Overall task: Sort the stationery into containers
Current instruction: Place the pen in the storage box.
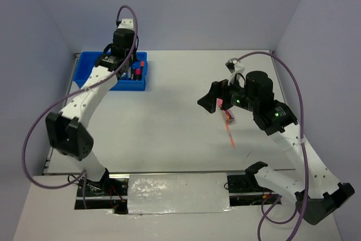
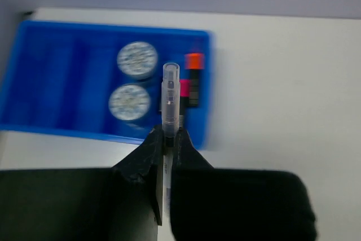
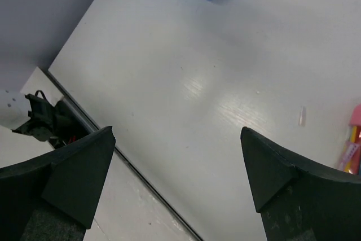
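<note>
Currently delivering: grips silver pen [image 2: 170,91] in clenched left gripper [image 2: 167,136] above blue tray [image 2: 51,71] at ten o'clock; needs lowering into a free compartment. Holds right gripper [image 3: 177,156] spread, empty, toward three o'clock.

Two discs [image 2: 137,59] lie in the tray [image 2: 56,71], highlighters [image 2: 194,80] just beside them.
</note>
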